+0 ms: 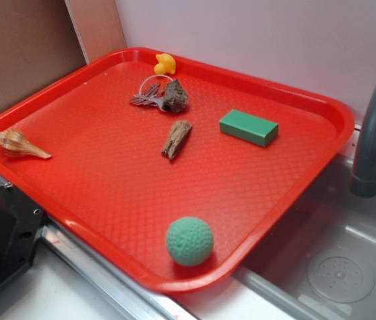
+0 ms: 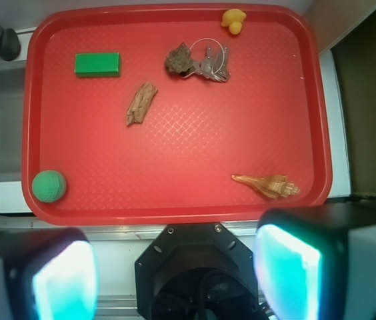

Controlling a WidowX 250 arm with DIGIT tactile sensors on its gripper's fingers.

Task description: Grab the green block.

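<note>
The block [image 1: 249, 127] [image 2: 97, 65] lies flat near a far corner of the tray [image 1: 108, 220] [image 2: 175, 200]. Only the wrist view shows the pincer [image 2: 175, 267], spread wide and empty, well apart from it; neither view shows the faucet [image 1: 375, 127] whole.

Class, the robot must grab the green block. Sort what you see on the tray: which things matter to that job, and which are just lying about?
Job: green block, end effector.

Lying about: green ball, shell, wood piece, rock, keys, yellow duck, all on the red tray.
</note>
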